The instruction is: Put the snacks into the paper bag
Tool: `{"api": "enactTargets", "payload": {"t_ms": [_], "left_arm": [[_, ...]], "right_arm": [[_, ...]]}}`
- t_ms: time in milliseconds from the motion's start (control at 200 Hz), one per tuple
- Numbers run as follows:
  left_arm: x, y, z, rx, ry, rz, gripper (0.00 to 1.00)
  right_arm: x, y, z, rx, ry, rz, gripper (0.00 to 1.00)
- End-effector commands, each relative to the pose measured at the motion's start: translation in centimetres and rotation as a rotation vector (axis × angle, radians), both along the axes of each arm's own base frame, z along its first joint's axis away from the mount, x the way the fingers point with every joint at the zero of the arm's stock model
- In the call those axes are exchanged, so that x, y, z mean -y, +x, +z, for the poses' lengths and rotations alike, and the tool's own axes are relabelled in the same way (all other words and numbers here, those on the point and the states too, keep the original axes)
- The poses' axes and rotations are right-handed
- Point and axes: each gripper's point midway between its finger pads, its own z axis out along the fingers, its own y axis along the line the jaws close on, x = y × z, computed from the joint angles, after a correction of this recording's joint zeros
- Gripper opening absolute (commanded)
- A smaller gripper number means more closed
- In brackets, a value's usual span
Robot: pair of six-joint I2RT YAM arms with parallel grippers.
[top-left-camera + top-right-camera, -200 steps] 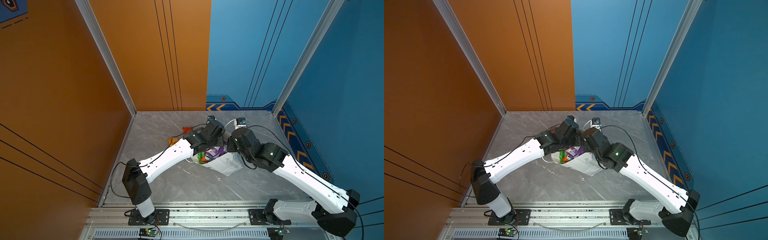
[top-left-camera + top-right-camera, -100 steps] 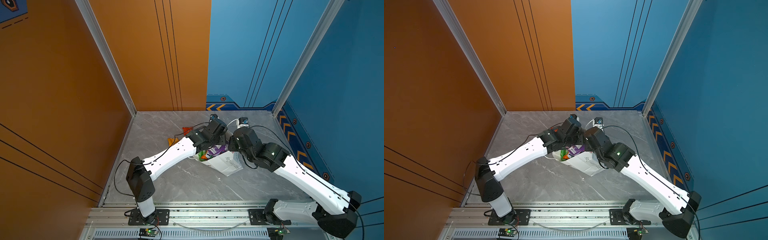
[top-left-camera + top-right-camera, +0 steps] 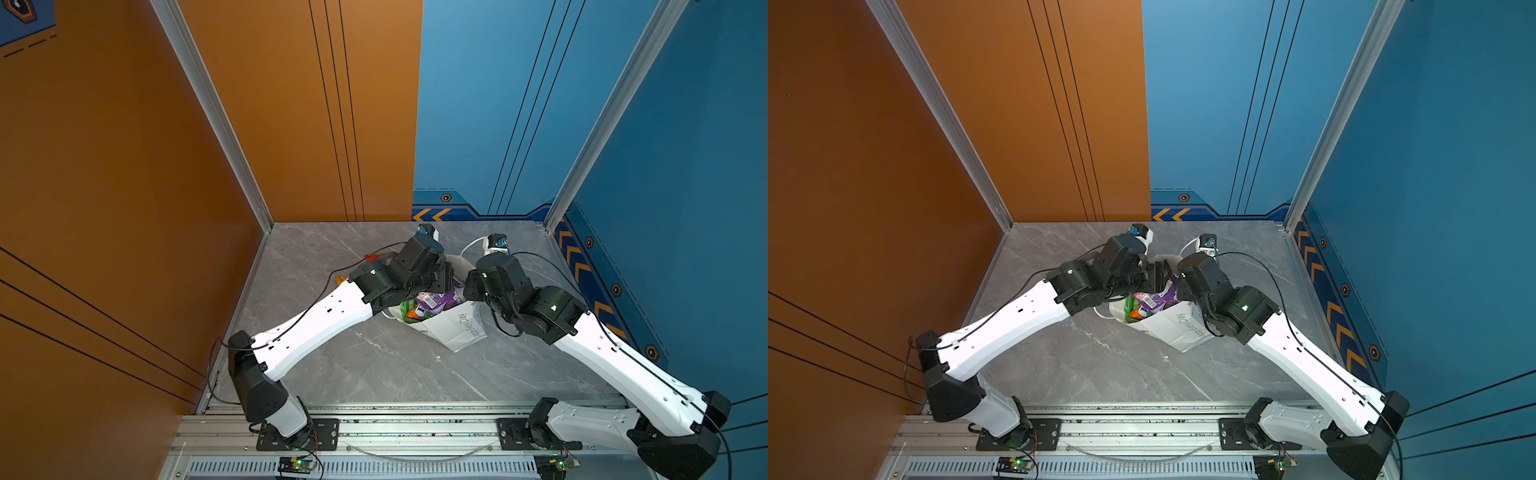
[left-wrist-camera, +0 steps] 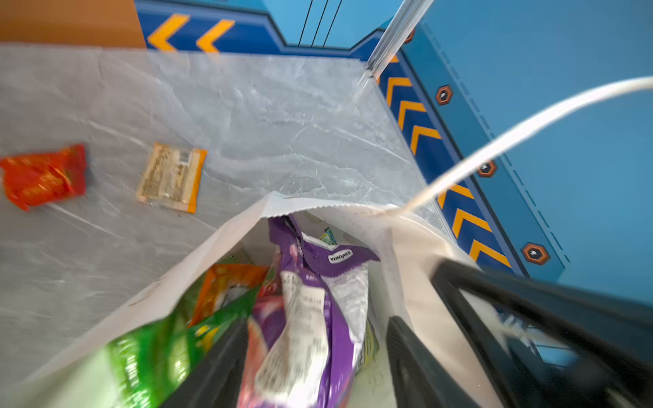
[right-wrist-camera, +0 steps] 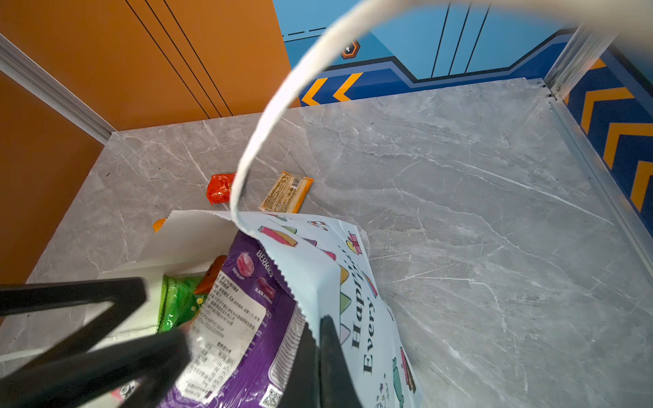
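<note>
Leaving a red packet (image 4: 42,176) and an orange packet (image 4: 171,176) lying on the table (image 3: 374,365) left of the paper bag (image 3: 457,328), holding the left gripper (image 4: 318,326) spread wide astride the purple packet (image 5: 243,381) inside it, pinching its right-hand rim with the pressed-together right gripper (image 5: 316,330).

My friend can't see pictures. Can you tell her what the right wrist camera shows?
A white paper bag with party drawings sits open on a grey marble table, its edge pinched by the black right gripper. Inside are a purple packet and a green packet. A red packet and an orange packet lie on the table outside the bag.
</note>
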Motion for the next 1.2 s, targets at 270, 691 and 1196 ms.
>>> {"api": "enactTargets", "payload": {"t_ms": [270,691,1196], "left_arm": [[-11.7,-2.6,3.3,0.056,0.086,0.272,0.83],[-14.2,-2.5,-4.3,-0.164,0.076,0.309,0.89],[-9.4,-2.7,-9.4,-0.305,-0.006,0.139,0.49]], "right_arm": [[1.6,0.0,0.6,0.028,0.043,-0.033,0.0],[1.6,-0.4,-0.2,0.011,0.041,-0.005,0.0],[2.1,-0.2,-1.0,0.004,0.045,-0.018,0.0]]}}
